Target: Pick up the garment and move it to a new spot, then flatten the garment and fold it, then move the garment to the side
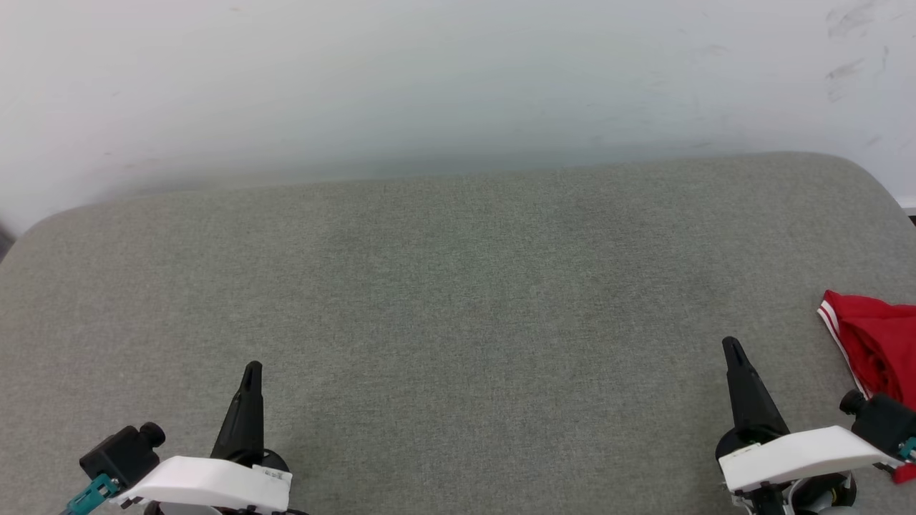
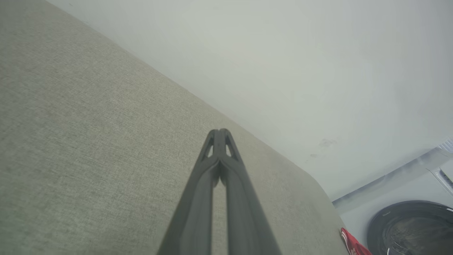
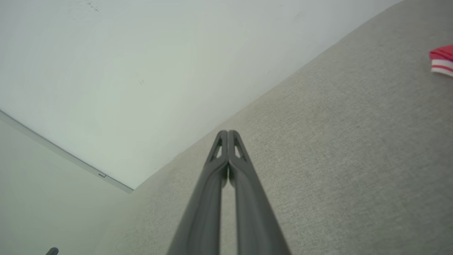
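You have both tools fully closed, and neither one has hold of anything. Your left tool (image 1: 252, 372) is above the near left part of the counter (image 1: 458, 286). Its two dark fingers are pressed together into one point, which is directed toward the far edge. Your right tool (image 1: 731, 347) is above the near right part of the counter, closed in the same way and leaning a little to the left. In each wrist view you can see the finger pair meeting at the tips, with bare grey fabric below them.

The garment (image 1: 876, 336) lies at the right edge of the counter, near your right tool but apart from its fingers. It is red and bunched, not flat, and the picture edge cuts it, so you cannot see its full shape. A red-and-white striped trim (image 3: 440, 65) runs along its side that faces the middle of the counter.

Behind the far edge there is a pale wall (image 1: 429, 86). In the left wrist view, beyond the right edge, there is a machine with a round dark door (image 2: 410, 226).
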Robot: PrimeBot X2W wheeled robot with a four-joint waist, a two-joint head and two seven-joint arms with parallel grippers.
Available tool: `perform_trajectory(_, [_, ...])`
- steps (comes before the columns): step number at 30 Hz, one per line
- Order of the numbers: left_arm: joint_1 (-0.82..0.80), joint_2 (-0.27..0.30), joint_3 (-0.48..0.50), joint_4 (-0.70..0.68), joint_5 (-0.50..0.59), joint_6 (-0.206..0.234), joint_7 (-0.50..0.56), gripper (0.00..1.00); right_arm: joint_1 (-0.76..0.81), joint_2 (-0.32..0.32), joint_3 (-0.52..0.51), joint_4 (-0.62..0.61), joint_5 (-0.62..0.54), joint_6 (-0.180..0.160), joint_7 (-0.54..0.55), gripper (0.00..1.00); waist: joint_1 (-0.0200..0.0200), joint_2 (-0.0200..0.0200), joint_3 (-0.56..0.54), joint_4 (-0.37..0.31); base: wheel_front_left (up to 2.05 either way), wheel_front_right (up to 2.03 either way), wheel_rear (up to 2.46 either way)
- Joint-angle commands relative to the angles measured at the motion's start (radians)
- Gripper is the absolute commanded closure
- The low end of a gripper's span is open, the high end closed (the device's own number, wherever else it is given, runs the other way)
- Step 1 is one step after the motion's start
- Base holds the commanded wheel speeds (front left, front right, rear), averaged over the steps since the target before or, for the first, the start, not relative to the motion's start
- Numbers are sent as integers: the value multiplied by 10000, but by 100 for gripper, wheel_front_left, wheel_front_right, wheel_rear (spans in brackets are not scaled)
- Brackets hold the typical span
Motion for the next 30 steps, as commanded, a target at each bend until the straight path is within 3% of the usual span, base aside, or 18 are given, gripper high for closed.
perform_trajectory(1, [-245,64,40,-66,-291,-10,56,100,-290,-76,-50,-99,316,0,53,100,-1,0,0,3,0,0,0])
perform_trajectory(30, [-695,64,229,454,-3780,-18,920,100,-492,-117,-458,175,3855,-1,854,100,-1,0,-10,81,0,0,0])
